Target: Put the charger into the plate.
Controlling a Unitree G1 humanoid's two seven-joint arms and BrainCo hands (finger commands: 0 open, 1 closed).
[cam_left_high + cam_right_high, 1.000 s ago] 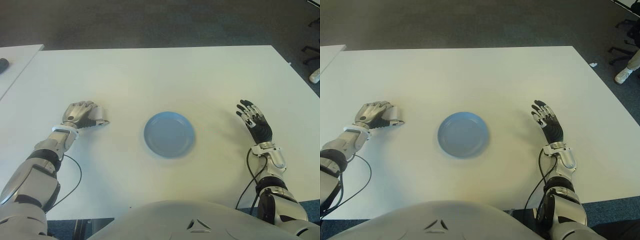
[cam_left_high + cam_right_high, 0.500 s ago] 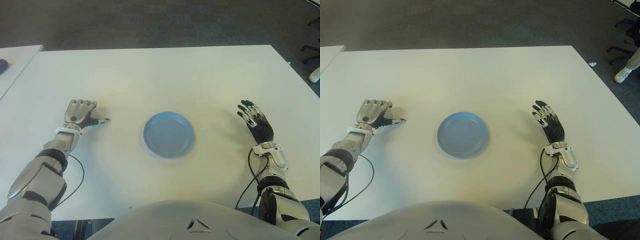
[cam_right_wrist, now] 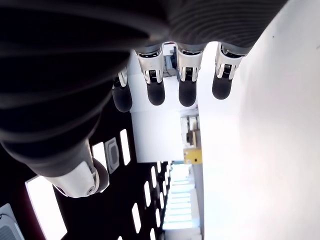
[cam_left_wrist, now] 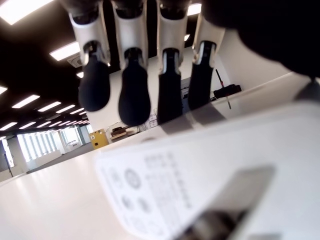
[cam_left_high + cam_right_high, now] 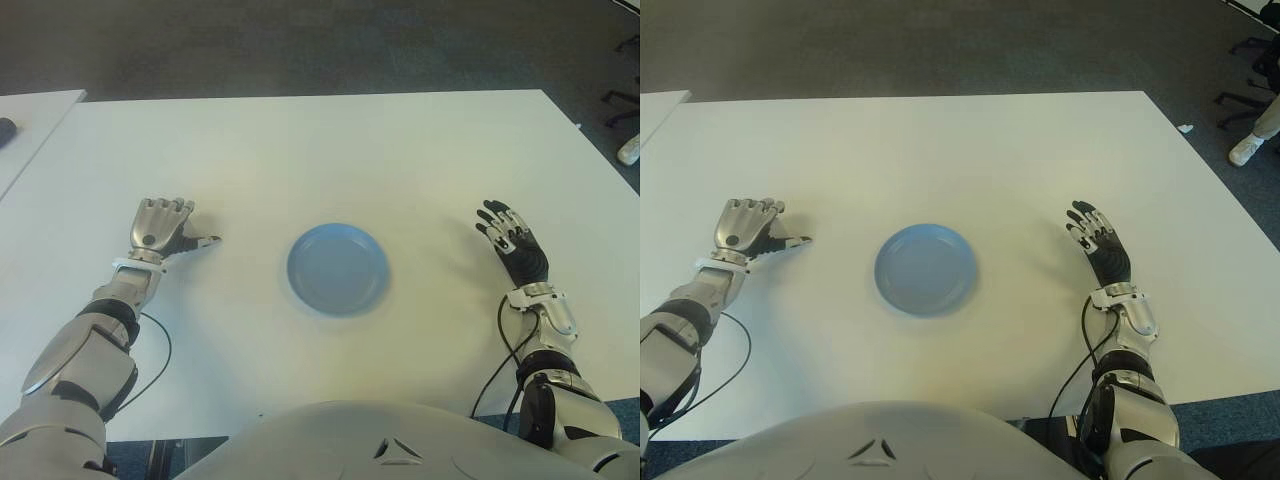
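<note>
The white charger (image 4: 210, 170), with a printed label on its face, shows only in the left wrist view, close under my left hand. That left hand (image 5: 163, 226) is on the white table (image 5: 330, 150) to the left of the round blue plate (image 5: 338, 268). Its fingers (image 4: 134, 95) are bent above the charger without closing on it, and the thumb points toward the plate. Nothing lies in the plate. My right hand (image 5: 512, 246) shows right of the plate, fingers (image 3: 187, 92) spread and holding nothing.
A second white table (image 5: 30, 120) stands at the far left with a dark object (image 5: 5, 128) at its edge. Black cables (image 5: 155, 350) trail from both wrists. A shoe (image 5: 629, 150) and chair legs (image 5: 620, 100) show on the floor at the right.
My left hand's fingers, more open a second ago, have curled in and the wrist has shifted slightly. The right hand and the plate stay where they were.
</note>
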